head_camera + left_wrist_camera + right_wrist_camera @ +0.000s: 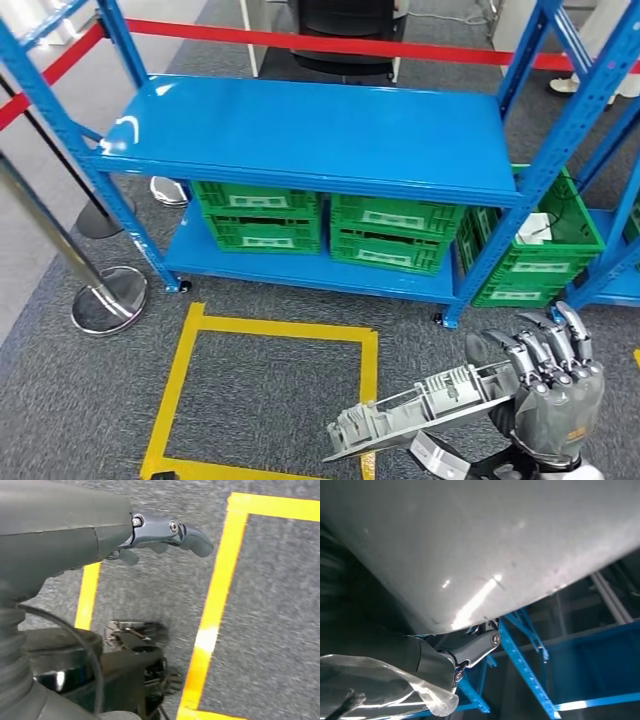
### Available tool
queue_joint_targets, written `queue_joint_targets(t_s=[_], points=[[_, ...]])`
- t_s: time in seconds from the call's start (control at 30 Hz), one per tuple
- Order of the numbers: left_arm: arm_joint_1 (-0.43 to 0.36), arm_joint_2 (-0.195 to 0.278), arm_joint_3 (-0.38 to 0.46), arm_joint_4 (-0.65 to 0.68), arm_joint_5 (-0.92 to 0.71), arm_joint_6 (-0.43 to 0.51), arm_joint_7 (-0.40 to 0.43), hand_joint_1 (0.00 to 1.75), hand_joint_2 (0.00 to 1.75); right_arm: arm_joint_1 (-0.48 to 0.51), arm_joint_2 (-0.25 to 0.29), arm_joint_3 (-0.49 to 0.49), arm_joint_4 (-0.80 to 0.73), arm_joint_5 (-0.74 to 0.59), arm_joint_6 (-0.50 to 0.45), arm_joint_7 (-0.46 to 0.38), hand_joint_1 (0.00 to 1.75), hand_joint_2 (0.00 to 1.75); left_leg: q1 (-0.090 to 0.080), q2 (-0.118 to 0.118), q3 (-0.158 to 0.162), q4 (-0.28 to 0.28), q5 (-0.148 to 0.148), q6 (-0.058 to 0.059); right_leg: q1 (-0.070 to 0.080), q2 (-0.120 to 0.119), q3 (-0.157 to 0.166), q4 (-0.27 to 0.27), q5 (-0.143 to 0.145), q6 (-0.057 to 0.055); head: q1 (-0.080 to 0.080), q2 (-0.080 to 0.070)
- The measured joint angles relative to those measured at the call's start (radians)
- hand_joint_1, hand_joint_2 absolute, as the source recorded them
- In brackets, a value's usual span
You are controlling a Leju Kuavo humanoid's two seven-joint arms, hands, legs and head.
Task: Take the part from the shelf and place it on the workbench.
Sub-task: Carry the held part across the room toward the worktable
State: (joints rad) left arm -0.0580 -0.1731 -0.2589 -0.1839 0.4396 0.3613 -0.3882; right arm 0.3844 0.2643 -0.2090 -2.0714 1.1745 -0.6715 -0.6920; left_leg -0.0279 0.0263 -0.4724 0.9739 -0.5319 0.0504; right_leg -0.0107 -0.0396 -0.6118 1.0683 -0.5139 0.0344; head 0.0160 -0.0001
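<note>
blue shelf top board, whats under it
Two stacks of green crates sit on the lower board under the blue shelf top. Their insides are hidden by the top board.

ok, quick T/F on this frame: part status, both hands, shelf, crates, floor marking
1. The right hand holds the grey part. True.
2. The part lies on the blue shelf's top deck. False: it is in the right hand, over the carpet in front of the shelf; the deck carries nothing that shows.
3. Green crates sit on the lower shelf level. True.
4. The left hand grips a crate. False: in the left wrist view it hangs over the floor with nothing in it.
5. The floor square is marked in red tape. False: the tape is yellow; the red strip is a barrier behind the shelf.
</note>
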Motion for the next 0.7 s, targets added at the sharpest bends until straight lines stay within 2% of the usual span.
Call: queue_joint_targets(t_s=[0.03,0.1,0.13,0.17,0.2,0.23,0.3,0.33,0.37,0.43,0.5,0.57,0.63,0.67,0.7], points=[[0.001,0.000,0.000,0.000,0.000,0.000,0.002,0.00,1.75,0.001,0.000,0.000,0.002,0.002,0.000,0.000,1.75,1.75,0.002,-0.007,-0.007,-0.003,0.010,0.001,-0.001,0.013,-0.018,0.041,-0.032,0.003,0.001,0.000],[0.002,0.000,-0.001,0.000,-0.001,0.000,0.007,0.00,1.75,0.003,0.000,0.000,0.008,0.007,0.000,0.000,1.75,1.75,0.000,-0.022,-0.027,0.001,0.023,0.005,0.000,0.032,-0.064,0.162,-0.103,0.007,0.001,0.000],[0.002,0.000,-0.001,0.000,-0.001,0.000,0.010,0.00,1.75,0.004,0.000,-0.001,0.011,0.010,0.000,0.000,1.75,1.75,-0.001,-0.030,-0.037,0.005,0.028,0.006,0.000,0.035,-0.078,0.209,-0.122,0.009,0.001,0.000],[0.003,0.000,-0.001,0.000,-0.001,0.000,0.012,0.00,1.75,0.005,0.000,-0.001,0.014,0.013,0.000,0.000,1.75,1.75,-0.003,-0.038,-0.045,0.009,0.031,0.005,0.001,0.036,-0.076,0.226,-0.123,0.009,0.001,0.000],[0.003,0.000,-0.002,0.000,-0.002,0.000,0.012,0.00,1.75,0.006,0.000,-0.001,0.016,0.016,0.000,0.000,1.75,1.75,-0.003,-0.048,-0.052,0.015,0.034,0.005,0.001,0.038,-0.055,0.203,-0.105,0.009,0.001,0.000],[0.004,0.000,-0.002,0.000,-0.002,0.000,0.013,0.00,1.75,0.006,0.000,-0.002,0.019,0.018,0.000,0.000,1.75,1.75,-0.004,-0.058,-0.057,0.021,0.035,0.004,0.000,0.046,-0.017,0.146,-0.074,0.007,0.001,0.000],[0.002,0.000,-0.004,0.000,-0.003,0.000,0.014,0.00,1.75,0.008,0.000,-0.002,0.023,0.021,0.000,0.000,1.75,1.75,-0.005,-0.077,-0.069,0.037,0.035,0.001,-0.002,0.087,0.059,0.020,-0.036,-0.001,0.000,0.000],[0.000,0.000,-0.005,0.000,-0.004,0.000,0.015,0.00,1.75,0.010,0.000,-0.003,0.025,0.022,0.000,0.000,1.75,1.75,-0.004,-0.085,-0.078,0.046,0.036,-0.002,-0.003,0.104,0.081,-0.018,-0.031,-0.004,0.000,0.000],[0.000,0.000,-0.007,0.000,-0.005,0.000,0.016,0.00,1.75,0.012,0.000,-0.003,0.027,0.024,0.000,0.000,1.75,1.75,-0.003,-0.094,-0.087,0.052,0.039,-0.007,-0.003,0.113,0.088,-0.032,-0.035,-0.006,0.000,0.000],[0.000,0.001,-0.009,0.000,-0.007,0.000,0.016,0.00,1.75,0.016,0.000,-0.004,0.029,0.027,0.000,0.000,1.75,1.75,-0.002,-0.112,-0.101,0.058,0.045,-0.018,-0.004,0.097,0.089,-0.038,-0.031,-0.012,0.001,0.000],[0.001,0.001,-0.010,0.001,-0.008,0.001,0.016,0.00,1.75,0.017,0.001,-0.004,0.031,0.028,0.000,0.000,1.75,1.75,-0.005,-0.096,-0.116,0.084,0.027,-0.032,-0.012,0.072,0.089,-0.044,-0.025,-0.019,-0.005,0.000],[0.000,0.002,-0.011,0.001,-0.009,0.002,0.016,0.00,1.75,0.019,0.002,-0.005,0.032,0.029,0.000,0.000,1.75,1.75,0.002,-0.060,-0.159,0.180,-0.031,-0.051,-0.017,0.043,0.089,-0.047,-0.021,-0.024,-0.014,0.000],[0.001,0.003,-0.012,0.001,-0.009,0.002,0.016,0.00,1.75,0.021,0.002,-0.006,0.033,0.030,0.000,0.000,1.75,1.75,0.019,-0.044,-0.212,0.301,-0.082,-0.067,-0.019,0.014,0.086,-0.047,-0.021,-0.024,-0.017,0.000],[0.001,0.003,-0.012,0.001,-0.009,0.002,0.016,0.00,1.75,0.020,0.002,-0.006,0.034,0.030,0.000,0.000,1.75,1.75,0.026,-0.041,-0.222,0.327,-0.083,-0.074,-0.020,0.000,0.085,-0.047,-0.022,-0.024,-0.017,0.000],[0.002,0.004,-0.013,0.001,-0.009,0.002,0.016,0.00,1.75,0.020,0.002,-0.006,0.035,0.030,0.000,0.000,1.75,1.75,0.033,-0.038,-0.215,0.317,-0.067,-0.079,-0.022,-0.013,0.085,-0.047,-0.022,-0.023,-0.017,0.000]])
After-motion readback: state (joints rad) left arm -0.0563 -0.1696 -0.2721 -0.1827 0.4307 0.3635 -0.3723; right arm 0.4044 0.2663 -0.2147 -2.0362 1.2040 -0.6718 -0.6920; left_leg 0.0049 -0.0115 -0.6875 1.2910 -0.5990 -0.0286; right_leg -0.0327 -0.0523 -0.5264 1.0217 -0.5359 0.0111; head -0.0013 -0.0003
